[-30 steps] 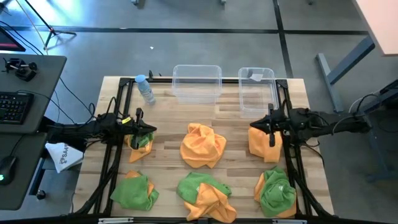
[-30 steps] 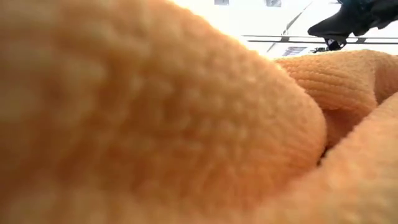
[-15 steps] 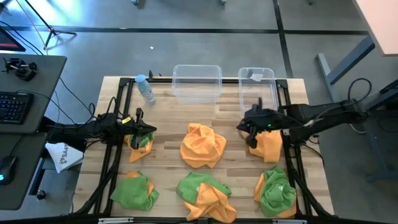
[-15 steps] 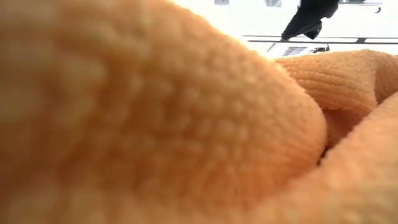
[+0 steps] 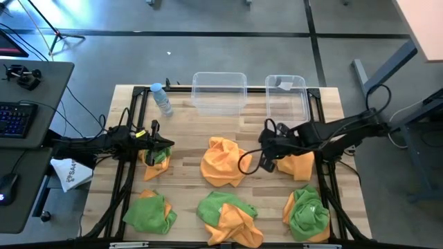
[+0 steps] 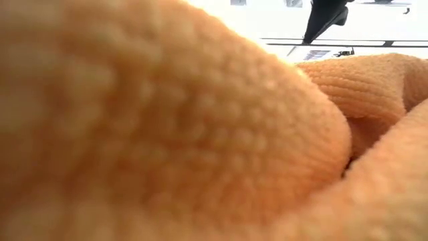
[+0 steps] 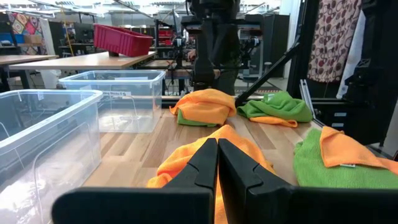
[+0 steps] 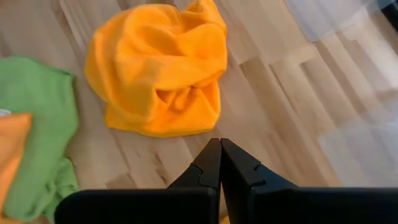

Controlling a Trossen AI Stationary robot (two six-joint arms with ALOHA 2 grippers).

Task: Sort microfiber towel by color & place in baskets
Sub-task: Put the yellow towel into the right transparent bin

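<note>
Several orange and green microfiber towels lie bunched on the wooden table. My right gripper is shut and hangs above bare wood between the centre orange towel and the right orange towel. My left gripper is shut over a small green-and-orange towel at the left. The wider basket and the narrower labelled basket stand at the far edge. An orange towel fills the low view. My left gripper sits right over the small green-and-orange towel; whether its fingers touch the cloth cannot be told, since the gripper itself covers that spot.
A clear bottle with a blue cap lies at the far left. Green towels lie near left and near right, and a green-and-orange pile lies near the middle. Bare wood shows between the towels and baskets.
My right gripper has moved from above the right orange towel toward the table's left, ending beside the centre orange towel, with its arm reaching farther over the table. The towels have stayed in place.
</note>
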